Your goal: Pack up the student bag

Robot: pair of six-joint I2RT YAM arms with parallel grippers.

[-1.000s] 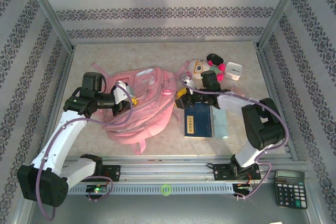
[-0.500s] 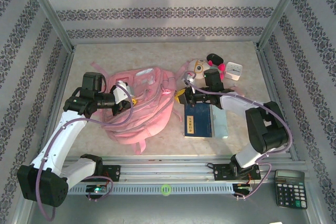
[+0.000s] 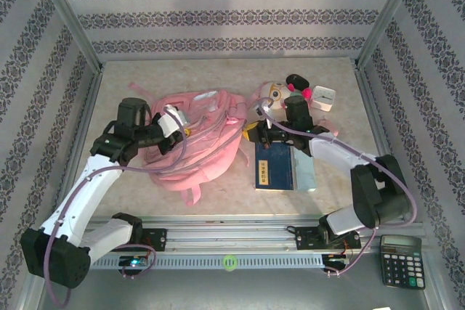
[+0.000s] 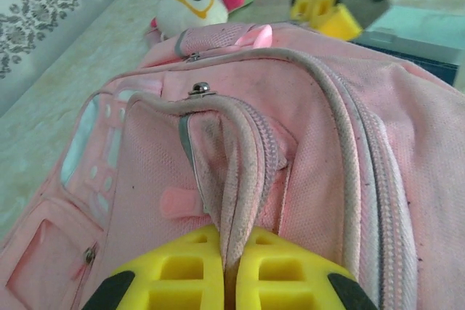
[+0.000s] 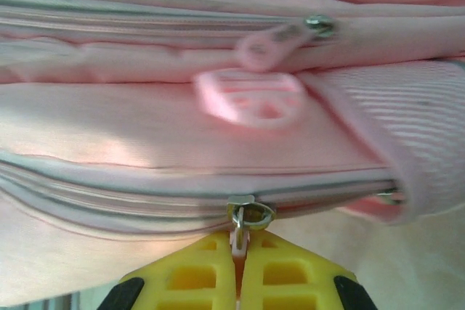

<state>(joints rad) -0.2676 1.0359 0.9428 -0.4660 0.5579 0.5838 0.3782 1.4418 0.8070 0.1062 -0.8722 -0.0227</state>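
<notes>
A: The pink backpack is seen lying flat on the table, between the arms. A raised zipper-edge fold is pinched by the fully closed left gripper.

B: The metal zipper pull is clamped by the right gripper, jaws pressed together.

A: Risk: the thin pull could be slipped out if dragged off the track line.

B: The slider could be jammed if fabric is bunched, or the fold lost under uneven tension.

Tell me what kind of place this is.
Probably a staged robot test cell: patterned wall panels on metal frame posts enclose the table, with school props, a student bag and calculator.
</notes>
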